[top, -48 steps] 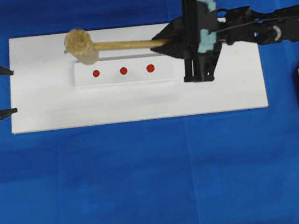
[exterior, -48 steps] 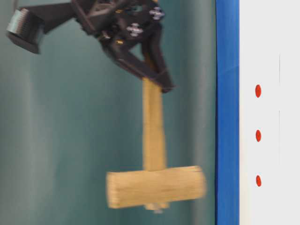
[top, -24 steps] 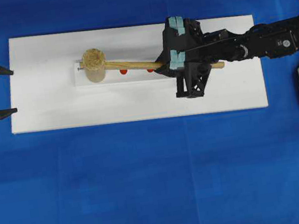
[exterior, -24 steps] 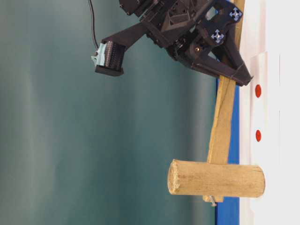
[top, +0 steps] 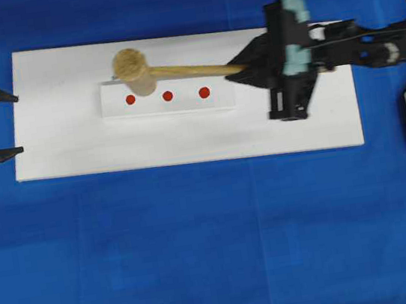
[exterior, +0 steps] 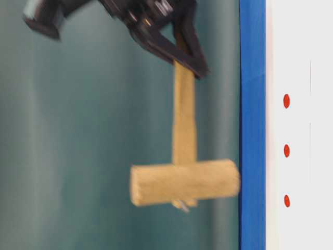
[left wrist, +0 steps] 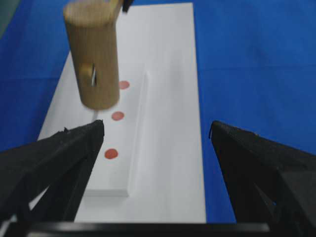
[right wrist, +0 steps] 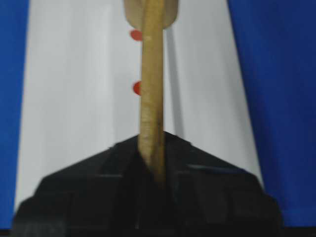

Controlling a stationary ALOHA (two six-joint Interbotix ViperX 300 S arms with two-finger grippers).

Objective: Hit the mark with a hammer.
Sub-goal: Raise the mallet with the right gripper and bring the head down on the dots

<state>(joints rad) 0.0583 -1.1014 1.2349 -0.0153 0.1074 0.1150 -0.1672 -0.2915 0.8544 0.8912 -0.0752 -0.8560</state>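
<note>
Hammer point(top: 148, 70), pale wood with thick cylindrical head, clamped in right gripper point(top: 245, 66).

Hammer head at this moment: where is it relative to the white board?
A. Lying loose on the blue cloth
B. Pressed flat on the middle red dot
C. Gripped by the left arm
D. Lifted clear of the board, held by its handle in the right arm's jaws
D: in the table-level view the hammer hangs with a gap between its head and the white board, its handle clamped by the right gripper.
</note>
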